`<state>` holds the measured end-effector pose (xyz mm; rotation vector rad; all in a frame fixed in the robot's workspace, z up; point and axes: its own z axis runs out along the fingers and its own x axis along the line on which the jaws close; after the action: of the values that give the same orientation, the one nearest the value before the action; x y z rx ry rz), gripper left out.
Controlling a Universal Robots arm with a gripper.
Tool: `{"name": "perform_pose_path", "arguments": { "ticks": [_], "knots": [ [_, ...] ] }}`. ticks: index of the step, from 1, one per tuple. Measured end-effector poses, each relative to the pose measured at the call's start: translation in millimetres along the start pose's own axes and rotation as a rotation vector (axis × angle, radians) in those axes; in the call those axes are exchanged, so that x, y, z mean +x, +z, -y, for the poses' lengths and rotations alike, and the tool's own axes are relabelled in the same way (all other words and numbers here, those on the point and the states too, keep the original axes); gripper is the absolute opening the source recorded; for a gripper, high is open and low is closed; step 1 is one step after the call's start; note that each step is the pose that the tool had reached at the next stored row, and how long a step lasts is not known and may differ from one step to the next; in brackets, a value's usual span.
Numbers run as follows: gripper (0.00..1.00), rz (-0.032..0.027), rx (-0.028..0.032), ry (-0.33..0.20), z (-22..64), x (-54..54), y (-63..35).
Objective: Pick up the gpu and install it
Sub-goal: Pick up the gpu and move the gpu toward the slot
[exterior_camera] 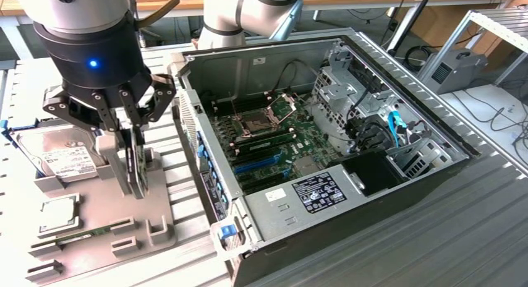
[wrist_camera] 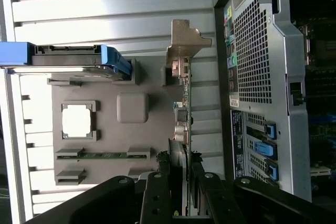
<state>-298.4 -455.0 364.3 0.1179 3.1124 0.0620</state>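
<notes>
We see jaws pinching the thin green gpu [exterior_camera: 138, 169], upright at grey moulded fixture [exterior_camera: 99, 216]. Ribbed aluminium tabletop [exterior_camera: 462, 237], open steel case [exterior_camera: 247, 61] beside.

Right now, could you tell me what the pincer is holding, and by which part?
The graphics card, held on edge, pinched across its upper edge at the end far from its metal bracket.

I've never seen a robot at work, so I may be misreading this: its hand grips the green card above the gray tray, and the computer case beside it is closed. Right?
Not quite: the computer case is open, its motherboard exposed, as the exterior view shows. The rest holds: the hand grips the gpu, held on edge above the gray tray.
</notes>
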Motion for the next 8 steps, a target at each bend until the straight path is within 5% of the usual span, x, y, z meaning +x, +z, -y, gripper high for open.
{"name": "perform_pose_path", "arguments": {
  "ticks": [8],
  "knots": [
    [0.26,0.0,0.0,0.0,-0.1,-0.1,-3.6]
  ]
}}
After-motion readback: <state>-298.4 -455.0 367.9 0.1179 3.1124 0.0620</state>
